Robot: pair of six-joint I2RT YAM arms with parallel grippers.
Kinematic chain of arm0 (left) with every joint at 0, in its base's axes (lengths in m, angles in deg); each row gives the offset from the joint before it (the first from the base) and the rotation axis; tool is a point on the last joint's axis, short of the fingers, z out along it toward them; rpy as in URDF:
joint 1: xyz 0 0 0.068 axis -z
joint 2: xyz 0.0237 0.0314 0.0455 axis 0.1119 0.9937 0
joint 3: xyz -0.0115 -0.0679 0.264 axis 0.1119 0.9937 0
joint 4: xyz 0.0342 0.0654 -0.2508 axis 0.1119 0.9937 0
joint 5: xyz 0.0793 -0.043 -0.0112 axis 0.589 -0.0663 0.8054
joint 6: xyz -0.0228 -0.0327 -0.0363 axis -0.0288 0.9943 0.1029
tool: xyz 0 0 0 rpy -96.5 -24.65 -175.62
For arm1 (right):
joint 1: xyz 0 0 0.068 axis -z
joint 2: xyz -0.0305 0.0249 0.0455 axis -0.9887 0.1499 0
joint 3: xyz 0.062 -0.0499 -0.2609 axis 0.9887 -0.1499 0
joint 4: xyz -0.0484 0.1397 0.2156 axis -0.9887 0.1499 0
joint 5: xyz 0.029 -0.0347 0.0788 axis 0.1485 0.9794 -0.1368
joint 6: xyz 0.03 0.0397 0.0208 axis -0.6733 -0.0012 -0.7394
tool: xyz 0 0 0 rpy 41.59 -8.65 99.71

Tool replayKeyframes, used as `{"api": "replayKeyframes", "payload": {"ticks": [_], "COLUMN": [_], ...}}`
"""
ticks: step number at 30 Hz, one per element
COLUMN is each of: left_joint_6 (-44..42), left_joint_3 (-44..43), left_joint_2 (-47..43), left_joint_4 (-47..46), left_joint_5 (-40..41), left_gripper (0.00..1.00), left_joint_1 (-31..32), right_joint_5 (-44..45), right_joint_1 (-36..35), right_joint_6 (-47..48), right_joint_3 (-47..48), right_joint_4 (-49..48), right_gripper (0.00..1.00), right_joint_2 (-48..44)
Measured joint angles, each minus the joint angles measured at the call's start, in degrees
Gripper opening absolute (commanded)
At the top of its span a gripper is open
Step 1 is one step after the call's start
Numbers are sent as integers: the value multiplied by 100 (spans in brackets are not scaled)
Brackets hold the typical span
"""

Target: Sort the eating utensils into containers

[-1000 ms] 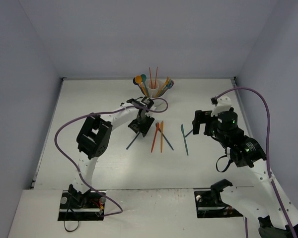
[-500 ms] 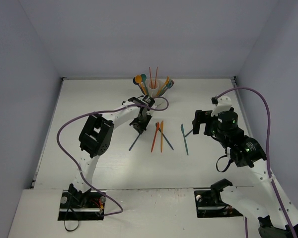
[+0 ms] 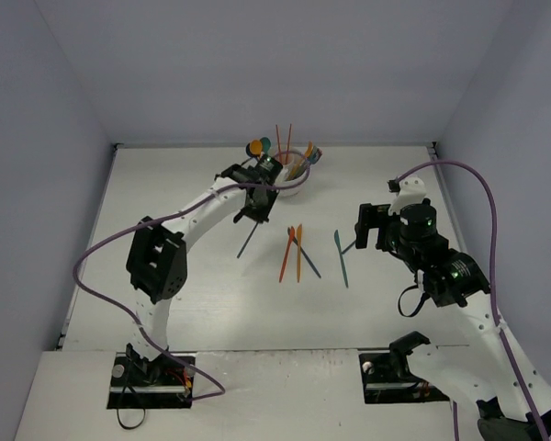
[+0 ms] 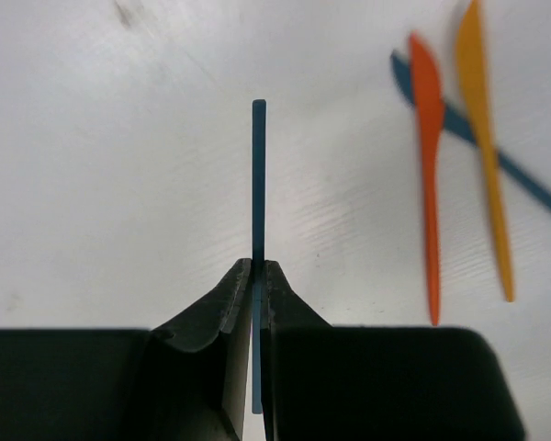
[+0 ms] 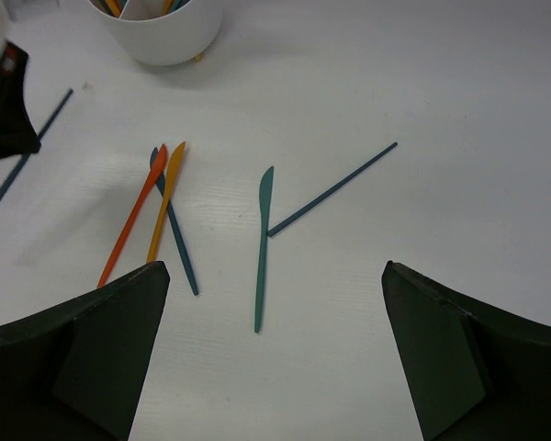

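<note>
Pinching a thin dark blue utensil (image 4: 259,175) tight in the left gripper (image 4: 255,276), long end poking out, near the white cup (image 5: 161,37). Held by one end, likely to stand it in the cup. Holding the right gripper (image 3: 365,230) wide apart over a teal knife (image 5: 262,248) and a dark blue stick (image 5: 331,188), maybe ready to grab one. Not yet sorted: an orange knife (image 5: 133,216), a yellow-orange knife (image 5: 165,202) and a dark blue knife (image 5: 179,253), crossed together on the table.

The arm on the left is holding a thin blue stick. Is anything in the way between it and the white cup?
Nothing visible on the table lies between the dark blue utensil, pinched in the left gripper, and the white cup. The only crowding is the standing utensils that fill the cup's top.
</note>
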Motion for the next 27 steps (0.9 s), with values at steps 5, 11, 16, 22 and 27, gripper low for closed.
{"api": "replayKeyframes", "payload": {"ticks": [5, 11, 16, 22, 27], "left_joint_6": [-48, -111, -78, -16, -12], "left_joint_3": [-993, -1156, -958, -1449, -1736], "left_joint_2": [-476, -780, -616, 260, 982], "left_joint_4": [-499, -2036, -3806, -5064, -5565], "left_joint_5": [187, 262, 266, 101, -117], "left_gripper": [0, 0, 0, 0, 0], "left_joint_1": [-76, -266, -389, -509, -587], "right_joint_5": [27, 73, 81, 87, 87], "right_joint_1": [0, 0, 0, 0, 0], "right_joint_6": [24, 36, 45, 52, 66], "right_joint_3": [81, 146, 169, 169, 169], "right_joint_4": [8, 8, 7, 6, 7], "right_gripper": [100, 100, 100, 100, 100], "right_joint_2": [64, 69, 152, 225, 288]}}
